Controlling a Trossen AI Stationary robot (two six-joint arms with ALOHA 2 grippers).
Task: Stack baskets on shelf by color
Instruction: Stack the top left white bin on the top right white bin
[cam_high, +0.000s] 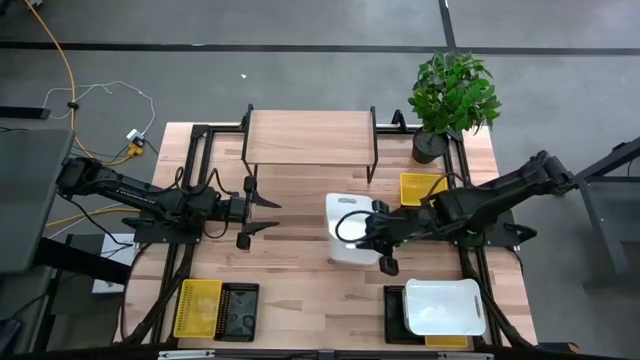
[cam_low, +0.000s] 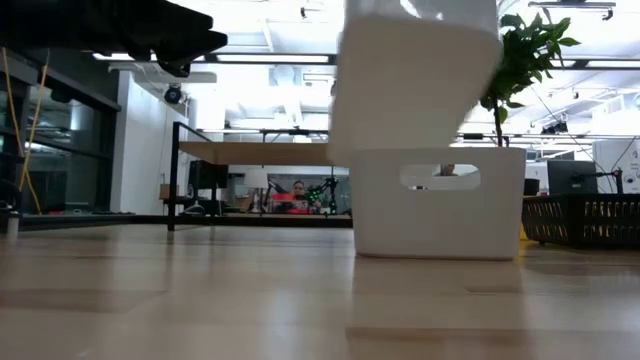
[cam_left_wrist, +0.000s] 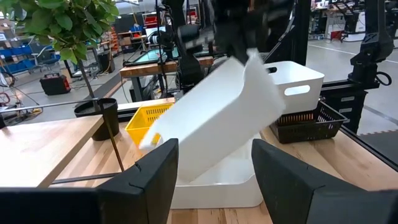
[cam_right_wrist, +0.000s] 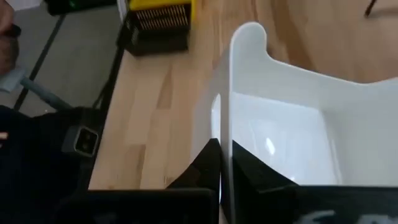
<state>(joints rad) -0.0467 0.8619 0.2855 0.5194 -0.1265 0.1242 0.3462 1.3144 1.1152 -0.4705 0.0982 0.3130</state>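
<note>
The right arm reaches in from the right edge of the high view toward centre frame, its right hand (cam_right_wrist: 225, 163) clamped on the thin wall of a solid white rectangular plastic basket (cam_high: 345, 208); that basket hangs tilted above a second white plastic basket (cam_low: 440, 205) standing on the light wooden worktop (cam_high: 300, 290); the left arm stretches level from the left, its left hand (cam_high: 268, 214) spread open and holding nothing; the low wood-topped shelf on black legs (cam_high: 310, 137) sits at upper centre.

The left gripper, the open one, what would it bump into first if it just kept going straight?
Most likely the tilted white basket that the right gripper holds by its wall. The left gripper points across the table toward it, and its wrist view shows that basket straight ahead, over another white basket. How far is unclear.
</note>
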